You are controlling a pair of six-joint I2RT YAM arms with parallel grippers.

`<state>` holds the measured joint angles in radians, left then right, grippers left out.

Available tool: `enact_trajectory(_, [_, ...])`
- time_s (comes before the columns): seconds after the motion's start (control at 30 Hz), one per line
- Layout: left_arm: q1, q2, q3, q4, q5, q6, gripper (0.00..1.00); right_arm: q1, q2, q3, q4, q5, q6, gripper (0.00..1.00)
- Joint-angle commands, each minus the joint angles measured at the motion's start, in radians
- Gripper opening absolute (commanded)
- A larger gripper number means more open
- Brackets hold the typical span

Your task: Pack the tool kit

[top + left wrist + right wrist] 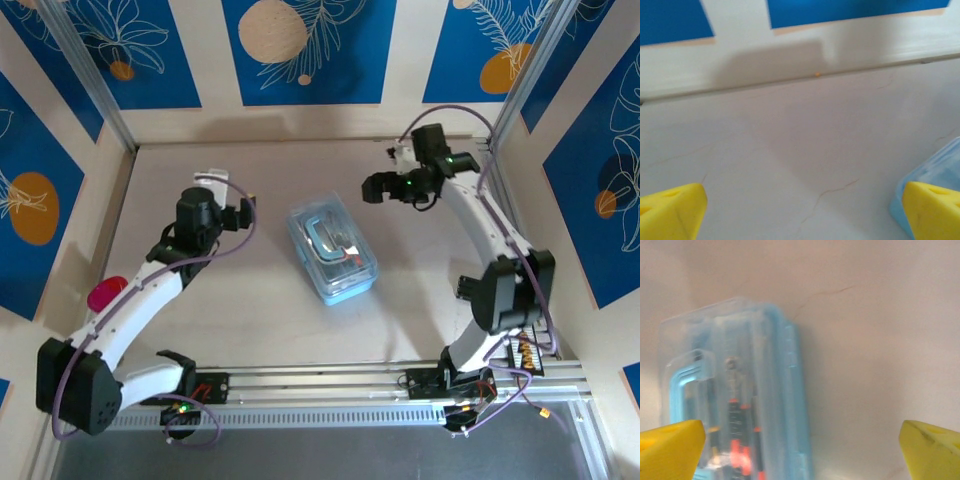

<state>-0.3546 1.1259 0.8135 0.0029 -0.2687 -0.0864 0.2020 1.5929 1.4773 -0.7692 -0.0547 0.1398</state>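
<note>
1. Pale table (200,330), with blue-patterned walls behind it.
2. Tool kit case (333,250) sits mid-table between the arms; red-and-black tools (734,412) show through the lid.
3. Left gripper (243,212): jaws spread wide, empty, left of the case.
4. Right gripper (372,188): jaws spread wide, empty, near the case's far end.

You see left arm (140,300) rising from lower left, elbow bent | left gripper (243,212) left of centre, jaws spread wide, yellow fingertips (670,212) at wrist view's bottom corners | right arm (490,235) arcing up right side | right gripper (372,188) upper centre-right, pointing left, jaws wide apart
</note>
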Motion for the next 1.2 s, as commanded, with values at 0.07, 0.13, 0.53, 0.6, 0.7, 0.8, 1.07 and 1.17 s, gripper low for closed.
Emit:
enact_trajectory(0.07, [0.063, -0.035, -0.226, 0.179, -0.094, -0.024, 1.00, 0.000, -0.327, -0.505, 0.692, 0.194, -0.055, 0.99])
enact_trajectory(0.13, [0.085, -0.040, -0.283, 0.251, -0.164, -0.016, 1.00, -0.001, -0.423, -0.736, 1.031, 0.227, -0.141, 0.99])
enact_trajectory(0.53, [0.177, 0.191, -0.394, 0.591, -0.142, 0.101, 1.00, -0.093, -0.241, -0.960, 1.287, 0.303, -0.100, 0.99])
enact_trajectory(0.6, [0.191, 0.229, -0.433, 0.693, -0.122, 0.090, 1.00, -0.108, -0.206, -0.982, 1.347, 0.306, -0.090, 0.99])
enact_trajectory(0.7, [0.212, 0.267, -0.441, 0.781, -0.083, 0.100, 1.00, -0.135, -0.158, -0.985, 1.383, 0.292, -0.062, 0.99])
enact_trajectory(0.8, [0.234, 0.373, -0.436, 0.882, -0.053, 0.099, 1.00, -0.159, -0.096, -0.998, 1.452, 0.272, -0.037, 0.99])
enact_trajectory(1.07, [0.258, 0.431, -0.449, 0.937, 0.027, 0.094, 1.00, -0.190, -0.097, -0.996, 1.443, 0.217, -0.020, 0.99])
enact_trajectory(1.17, [0.260, 0.441, -0.455, 0.972, 0.029, 0.099, 1.00, -0.202, -0.094, -1.003, 1.456, 0.168, -0.022, 0.99])
